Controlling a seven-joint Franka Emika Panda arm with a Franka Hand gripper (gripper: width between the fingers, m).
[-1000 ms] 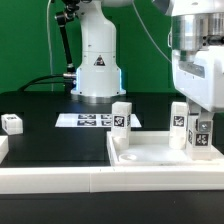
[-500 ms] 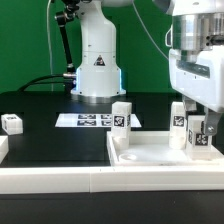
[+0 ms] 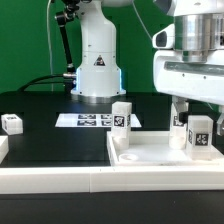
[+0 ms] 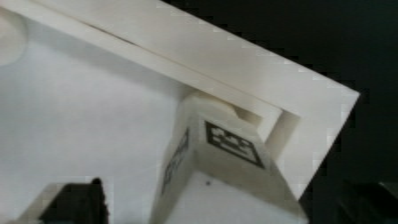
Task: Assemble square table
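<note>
1. At the ext. view's right, in the near corner of the square table top (image 3: 150, 157), one leg (image 3: 200, 137) stands upright. Its long axis is vertical, w/ its tag facing the cam.
2. The gripper (image 3: 197, 112) hangs directly above that leg, pointing down, so the leg lies between the fingers (image 4: 75, 200), approx centred.
3. Fingers are spread wide and hold nothing. In the wrist view one dark tip sits well off the leg's side; the other tip is hard to make out against the dark.
4. The wrist view also shows the leg in the angle of the raised rim (image 4: 214, 75), just beside both walls. Can't tell if it's fully seated.
5. A second leg (image 3: 121, 117) stands upright at the top's far corner on the ext. view's left. A third leg (image 3: 11, 123) lies on the black table (image 3: 40, 135), well apart from the top.
6. Judgement: the coming move turns on the vertical line, since leg axis and gripper approach coincide. A straight rise should clear the leg — sideways drift could let a finger tip it.
</note>
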